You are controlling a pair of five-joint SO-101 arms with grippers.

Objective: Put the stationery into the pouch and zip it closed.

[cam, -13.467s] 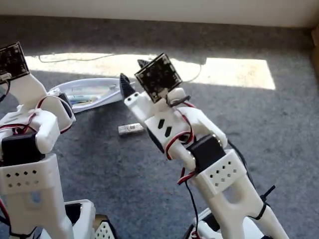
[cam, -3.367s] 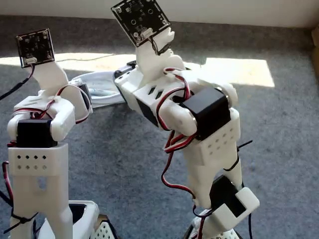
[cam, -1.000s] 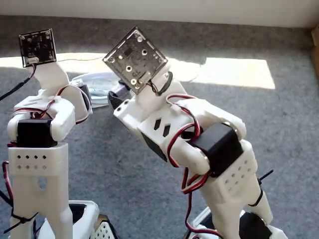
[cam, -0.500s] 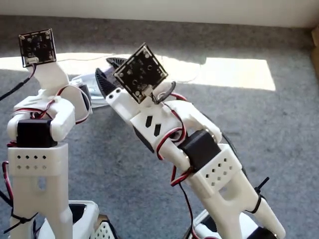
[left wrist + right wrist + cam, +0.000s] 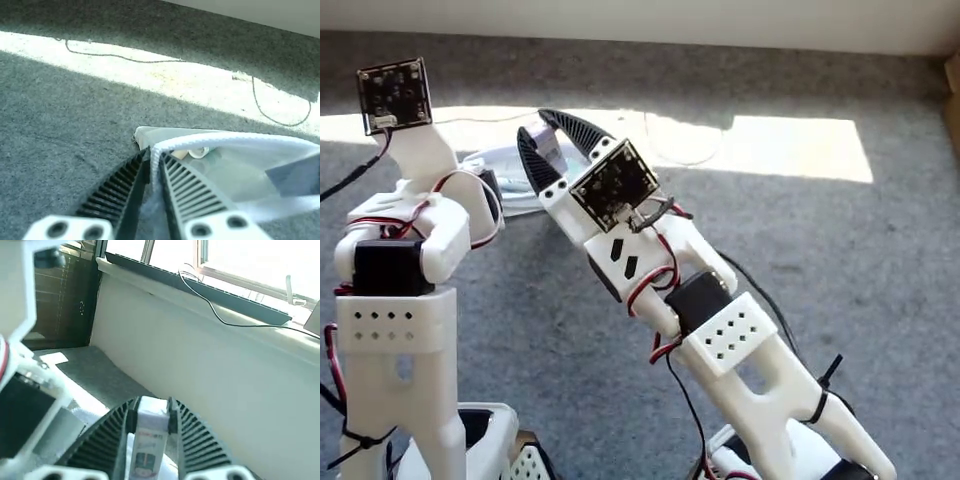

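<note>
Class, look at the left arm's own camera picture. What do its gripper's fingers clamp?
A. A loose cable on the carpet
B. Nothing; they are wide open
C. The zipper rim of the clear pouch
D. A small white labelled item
C: in the left wrist view the left gripper is shut on the pouch at its white zipper rim; the small white item sits in the right gripper.
</note>
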